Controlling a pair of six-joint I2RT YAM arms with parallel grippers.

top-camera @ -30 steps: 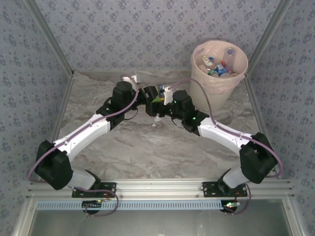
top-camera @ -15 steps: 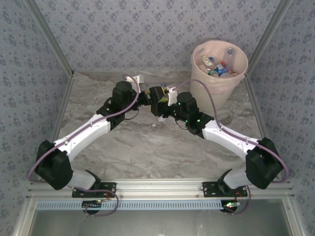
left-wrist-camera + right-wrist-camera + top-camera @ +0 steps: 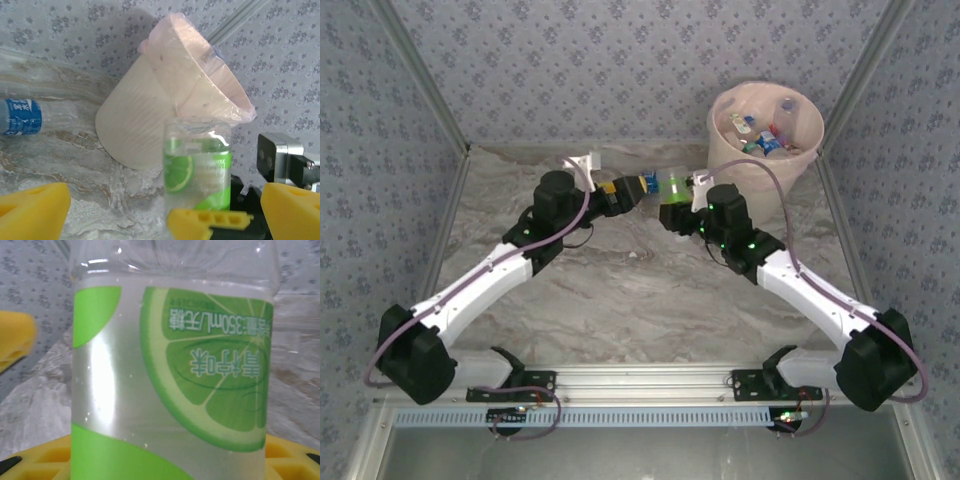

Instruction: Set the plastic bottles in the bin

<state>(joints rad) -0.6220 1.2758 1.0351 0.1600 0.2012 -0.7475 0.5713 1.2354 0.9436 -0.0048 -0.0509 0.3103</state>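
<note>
A clear plastic bottle [image 3: 672,188] with a green lime label [image 3: 210,370] is held off the table, and my right gripper [image 3: 676,208] is shut on its lower part; yellow pads [image 3: 42,457] show at both sides below it. My left gripper [image 3: 626,190] stands open just left of it, its yellow fingers [image 3: 31,210] spread wide and apart from the bottle [image 3: 197,167]. The cream bin [image 3: 765,150] with its pink bag stands to the right and holds several bottles [image 3: 760,135]. Another bottle with a blue label [image 3: 22,116] lies on the table by the back wall.
The marble table [image 3: 620,290] is framed by patterned walls, and metal posts run up both sides. The bin's side wall [image 3: 135,125] rises just beyond the held bottle. A purple cable loops over each arm.
My left gripper has opened and let go of the green-label bottle. The right gripper has closed on it and carried it right, toward the bin.
</note>
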